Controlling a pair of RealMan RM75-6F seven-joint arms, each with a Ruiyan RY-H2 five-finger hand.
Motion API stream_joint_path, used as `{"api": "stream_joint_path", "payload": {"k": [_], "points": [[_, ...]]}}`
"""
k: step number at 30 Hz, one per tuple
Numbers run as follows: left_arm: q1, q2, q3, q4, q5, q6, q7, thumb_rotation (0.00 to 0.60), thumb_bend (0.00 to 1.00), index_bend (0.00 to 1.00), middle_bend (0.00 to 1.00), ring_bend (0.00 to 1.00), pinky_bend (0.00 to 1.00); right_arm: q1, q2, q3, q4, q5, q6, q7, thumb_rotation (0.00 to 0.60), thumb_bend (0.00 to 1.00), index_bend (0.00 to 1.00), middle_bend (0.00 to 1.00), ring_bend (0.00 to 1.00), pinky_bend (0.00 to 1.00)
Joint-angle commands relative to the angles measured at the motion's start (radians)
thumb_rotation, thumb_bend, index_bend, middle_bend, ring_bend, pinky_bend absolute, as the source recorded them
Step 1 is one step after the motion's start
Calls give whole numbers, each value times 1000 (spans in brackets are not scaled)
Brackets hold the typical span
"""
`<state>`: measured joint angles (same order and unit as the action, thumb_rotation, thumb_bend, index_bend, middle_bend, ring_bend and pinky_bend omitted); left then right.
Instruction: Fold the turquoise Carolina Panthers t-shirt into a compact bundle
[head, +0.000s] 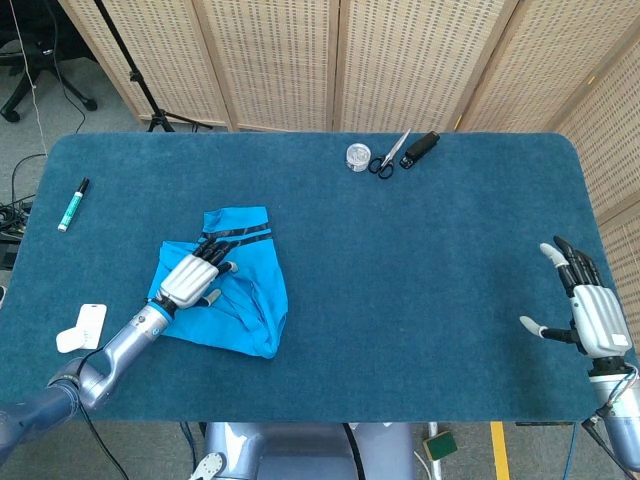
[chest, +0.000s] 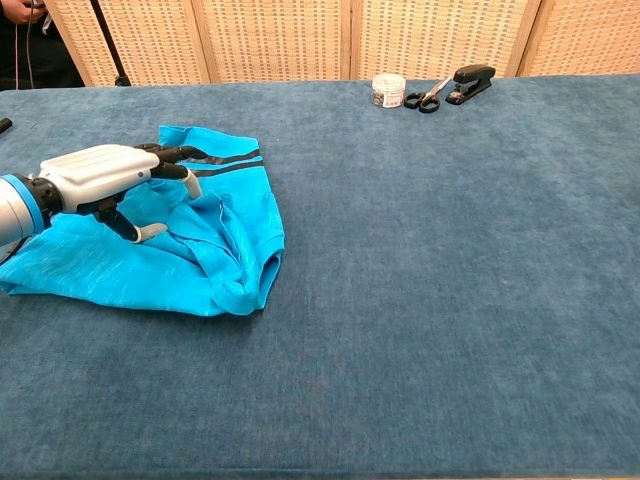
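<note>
The turquoise t-shirt (head: 248, 290) (chest: 215, 240) lies folded in a loose bundle on the left part of the blue table, dark stripes along its far edge. My left hand (head: 190, 277) (chest: 105, 170) hovers low over the shirt's left half, palm down, fingers slightly spread and bent, holding nothing. My right hand (head: 590, 310) is far off at the table's right edge, fingers spread, holding nothing; the chest view does not show it.
A small round jar (head: 358, 156) (chest: 388, 90), scissors (head: 388, 157) (chest: 428, 97) and a black stapler (head: 423, 146) (chest: 472, 80) sit at the far middle edge. A green marker (head: 72, 204) and a white tag (head: 82, 326) lie at the left side.
</note>
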<state>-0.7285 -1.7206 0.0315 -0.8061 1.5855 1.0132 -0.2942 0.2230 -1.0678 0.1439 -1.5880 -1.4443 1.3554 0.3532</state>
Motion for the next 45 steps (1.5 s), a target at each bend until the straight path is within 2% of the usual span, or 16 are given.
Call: {"api": "stream_joint_path", "payload": {"k": [1, 19, 25, 32, 36, 45], "points": [[-1, -4, -5, 1, -4, -1, 4, 600, 384, 342, 0, 0, 0, -1, 0, -1, -1, -1, 1, 1, 600, 0, 0, 0, 0, 0], [-11, -37, -30, 15, -22, -1, 14, 600, 430, 445, 0, 0, 0, 0, 0, -1, -1, -1, -1, -1, 600, 0, 0, 0, 0, 0], [-15, -45, -42, 19, -23, 16, 11, 600, 479, 483, 0, 0, 0, 0, 0, -2, -2, -3, 0, -4, 600, 0, 0, 0, 0, 0], [-16, -57, -44, 25, -22, 24, 23, 600, 521, 559, 0, 0, 0, -1, 1, -2, -3, -2, 2, -3, 600, 0, 0, 0, 0, 0], [-17, -61, -47, 28, -25, 25, 26, 600, 546, 640, 0, 0, 0, -1, 2, -1, -3, -3, 2, 0, 600, 0, 0, 0, 0, 0], [-23, -69, -61, 31, -33, 30, 28, 600, 595, 690, 0, 0, 0, -2, 3, -1, -4, -5, 5, 2, 600, 0, 0, 0, 0, 0]]}}
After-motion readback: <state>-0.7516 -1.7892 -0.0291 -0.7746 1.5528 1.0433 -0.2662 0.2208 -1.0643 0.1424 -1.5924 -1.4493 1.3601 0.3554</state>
